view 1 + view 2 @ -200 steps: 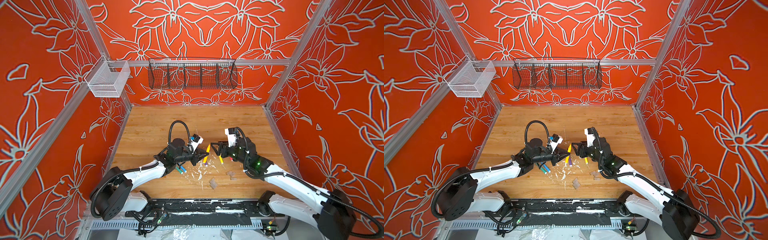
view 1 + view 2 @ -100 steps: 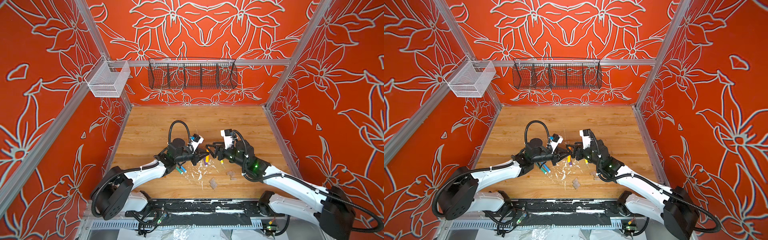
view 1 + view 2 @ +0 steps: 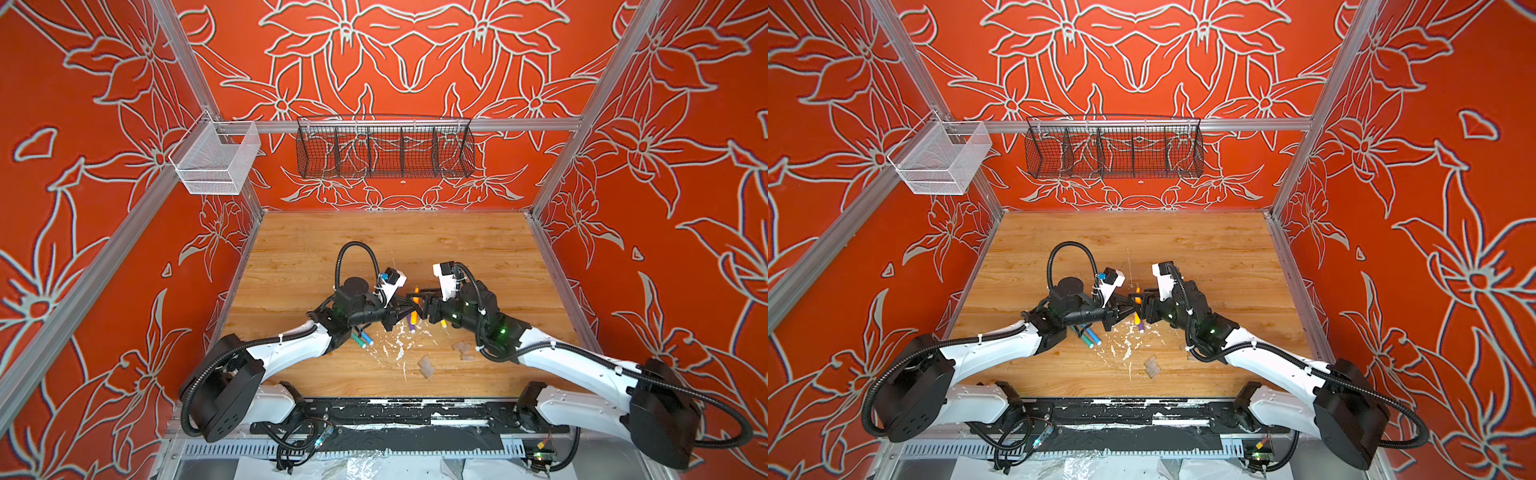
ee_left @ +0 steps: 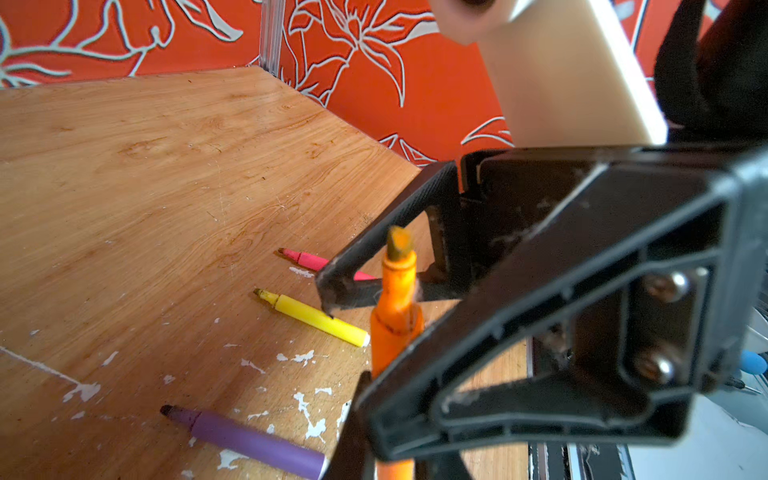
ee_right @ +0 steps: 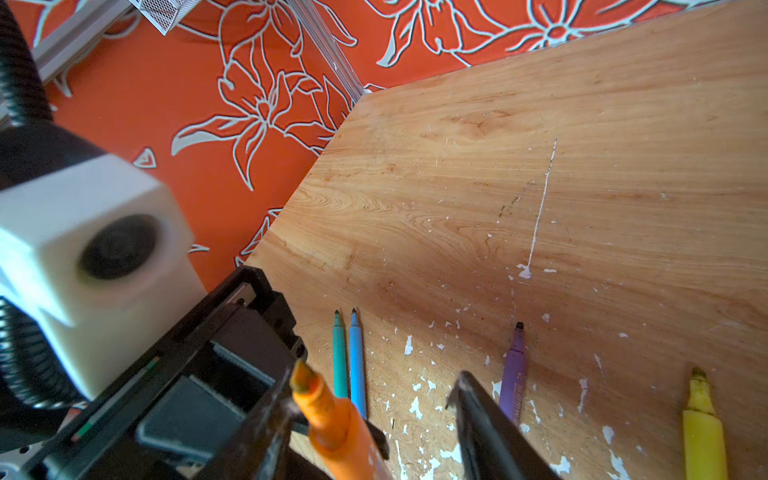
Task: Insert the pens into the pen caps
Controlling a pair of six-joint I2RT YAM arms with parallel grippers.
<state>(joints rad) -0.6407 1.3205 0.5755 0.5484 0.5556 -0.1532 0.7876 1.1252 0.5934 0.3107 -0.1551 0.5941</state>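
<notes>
Only the purple pen (image 5: 514,374) carries print, a dark line along its barrel, too small to read. No other writing can be read.

Left end effector (image 3: 407,311): closed on the barrel of the orange pen (image 4: 397,299), holding it clear of the tabletop (image 3: 395,245) with its stained tip pointing up.

Right end effector (image 5: 370,395): fingers apart, one on each side of the orange pen's tip end. The pen stands close against one finger, with a gap to the other. No cap sits between them.

On the tabletop lie the green pen (image 5: 339,361) and blue pen (image 5: 356,365) side by side, the purple pen, the yellow pen (image 5: 702,428) and the pink-red pen (image 4: 309,261). Clear pen caps (image 3: 426,366) lie nearer the front edge, apart from both end effectors.
</notes>
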